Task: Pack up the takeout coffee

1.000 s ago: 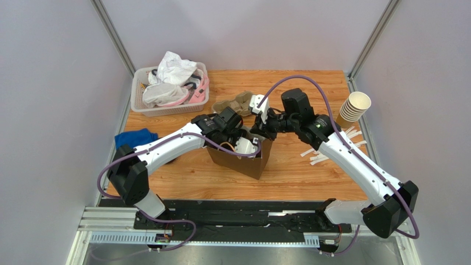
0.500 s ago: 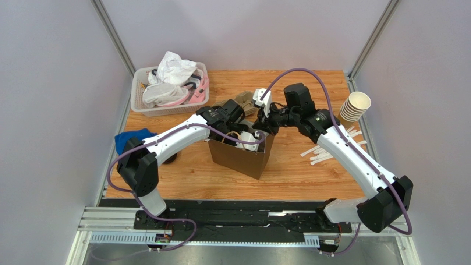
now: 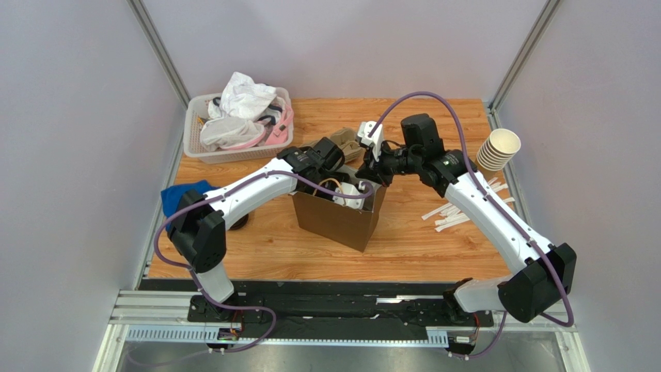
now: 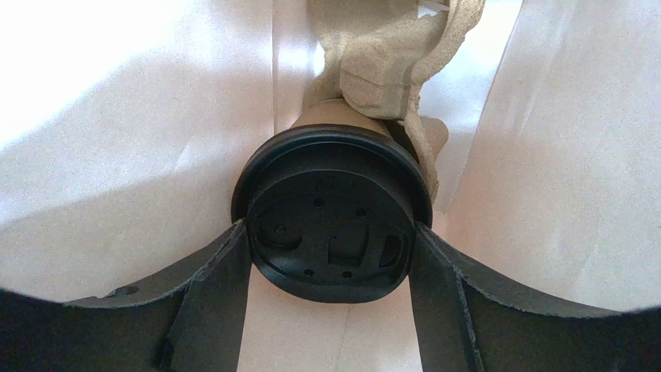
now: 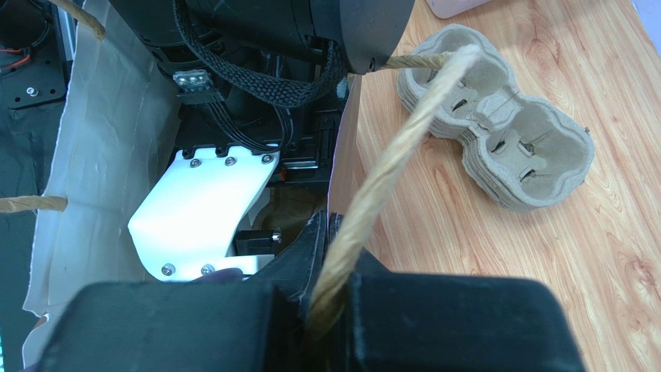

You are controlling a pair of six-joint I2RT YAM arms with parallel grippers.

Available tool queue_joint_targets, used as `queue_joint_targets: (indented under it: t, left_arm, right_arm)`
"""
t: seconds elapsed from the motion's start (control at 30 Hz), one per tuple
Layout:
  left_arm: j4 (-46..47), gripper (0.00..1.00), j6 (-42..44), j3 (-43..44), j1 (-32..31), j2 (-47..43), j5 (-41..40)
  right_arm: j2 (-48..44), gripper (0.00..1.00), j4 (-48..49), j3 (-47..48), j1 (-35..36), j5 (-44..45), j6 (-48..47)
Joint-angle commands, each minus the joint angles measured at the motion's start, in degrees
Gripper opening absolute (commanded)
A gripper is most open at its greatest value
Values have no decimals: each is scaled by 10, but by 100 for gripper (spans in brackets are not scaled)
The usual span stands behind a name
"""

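So the takeout coffee, tan cup with a black lid, is down inside the brown paper bag, with white lining all around it and some tan pulp piece right behind it. The left gripper has its fingers clamped on either side of the lid. The right gripper is pinched tight on the bag's top edge. Can't tell if the cup is resting on the bottom. I'd say it's nearly packed, with just letting go and pulling both arms out left.

Pale grey panel walls with metal corner posts around a wooden tabletop, evenly lit
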Motion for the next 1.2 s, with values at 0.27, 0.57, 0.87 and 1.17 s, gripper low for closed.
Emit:
queue_joint_targets:
  t: [0.27,0.57,0.87,1.17]
  left_arm:
    - [-14,43,-48,-55,19,10,-10]
    - [-14,78,-64,-21,13,-46,-4]
    - [-15,85,-72,-7,-3,-86,-6]
    - [2,89,-74,-13,-7,-105,-6]
  right_arm:
    - [0,0,0,22,-5,-21,-15]
    - [2,0,-1,28,-3,-21,-13]
    - [4,0,-1,28,-2,-11,-12]
    - [2,0,2,25,-2,-7,-12]
